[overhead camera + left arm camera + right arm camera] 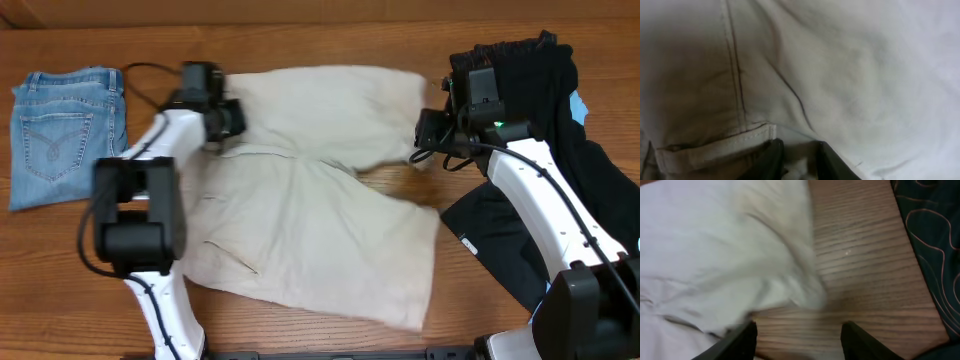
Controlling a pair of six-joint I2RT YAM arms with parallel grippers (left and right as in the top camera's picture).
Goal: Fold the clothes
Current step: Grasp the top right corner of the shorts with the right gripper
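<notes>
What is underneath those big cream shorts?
The wooden table shows around the shorts, which lie spread on it. Anything directly beneath the cloth is covered.

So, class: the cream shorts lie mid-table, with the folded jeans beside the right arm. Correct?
No: the overhead view shows the jeans beside the left arm, not the right. The cream shorts do lie mid-table.

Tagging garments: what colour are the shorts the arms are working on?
The shorts are pale cream, plain with no pattern; the overhead view shows them best.
</notes>
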